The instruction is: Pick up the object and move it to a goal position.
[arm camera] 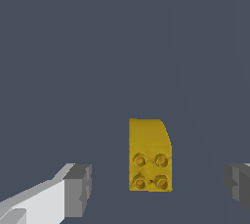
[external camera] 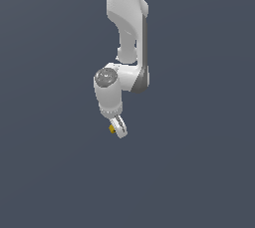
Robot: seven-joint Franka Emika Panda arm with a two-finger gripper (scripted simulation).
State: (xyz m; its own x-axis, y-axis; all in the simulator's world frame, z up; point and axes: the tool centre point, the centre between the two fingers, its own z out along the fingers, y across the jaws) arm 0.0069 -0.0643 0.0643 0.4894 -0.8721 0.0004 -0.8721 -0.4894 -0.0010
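Observation:
The object (arm camera: 149, 154) is a small yellow-gold block with round studs on one face. In the wrist view it lies between my two grey fingertips (arm camera: 78, 189), with a clear gap on each side, so nothing touches it. In the exterior view the object (external camera: 112, 129) peeks out as a tiny yellow speck beside the white fingers (external camera: 119, 126). My gripper (external camera: 118, 129) is open, still above the block, and the white arm (external camera: 127, 33) reaches down from above. No goal marker shows in either view.
A plain dark grey-blue floor (external camera: 199, 172) fills both views. No other objects, containers or edges show.

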